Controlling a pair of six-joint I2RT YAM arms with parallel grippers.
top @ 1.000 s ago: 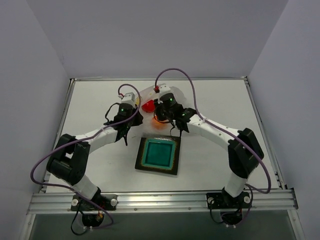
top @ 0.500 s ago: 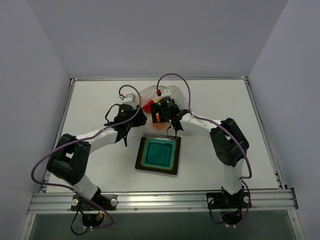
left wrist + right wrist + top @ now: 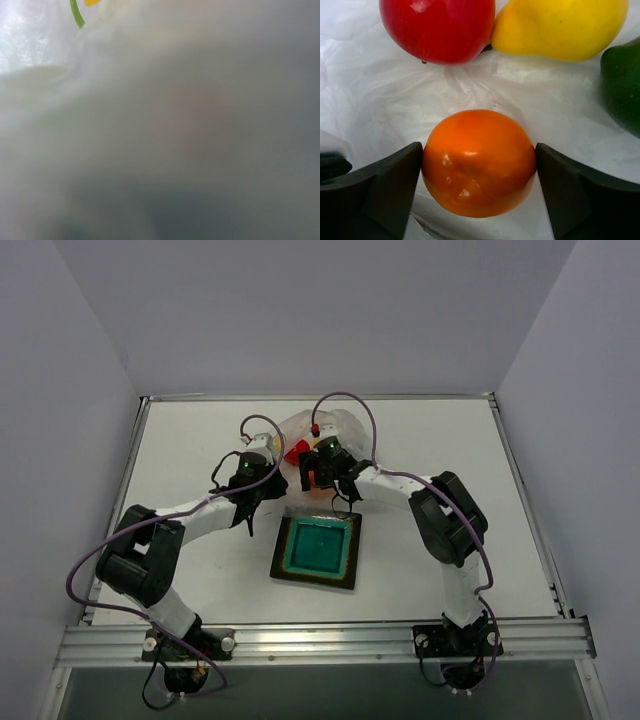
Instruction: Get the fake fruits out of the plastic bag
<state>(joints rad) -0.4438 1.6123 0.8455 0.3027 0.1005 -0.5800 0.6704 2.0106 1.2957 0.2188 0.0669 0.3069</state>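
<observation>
**The right gripper (image 3: 479,169) pinches a glossy orange plastic toy ball (image 3: 479,162) lying on the film of a large crinkled transparent plastic bag (image 3: 470,85).**

Its two dark fingers (image 3: 375,195) press against opposite sides of the ball. Beyond it a red round toy fruit (image 3: 437,27) and a yellow pear-shaped toy fruit (image 3: 560,25) touch each other, and a dark green round toy fruit (image 3: 622,90) sits at the right edge. From above, the bag lies toward the far side of the white table (image 3: 450,440), just beyond a square teal plate with a dark rim (image 3: 283,540). The left gripper (image 3: 268,462) is at the bag's left edge. Blurred plastic fills its wrist view, so it cannot be told whether it is spread or closed.
</observation>
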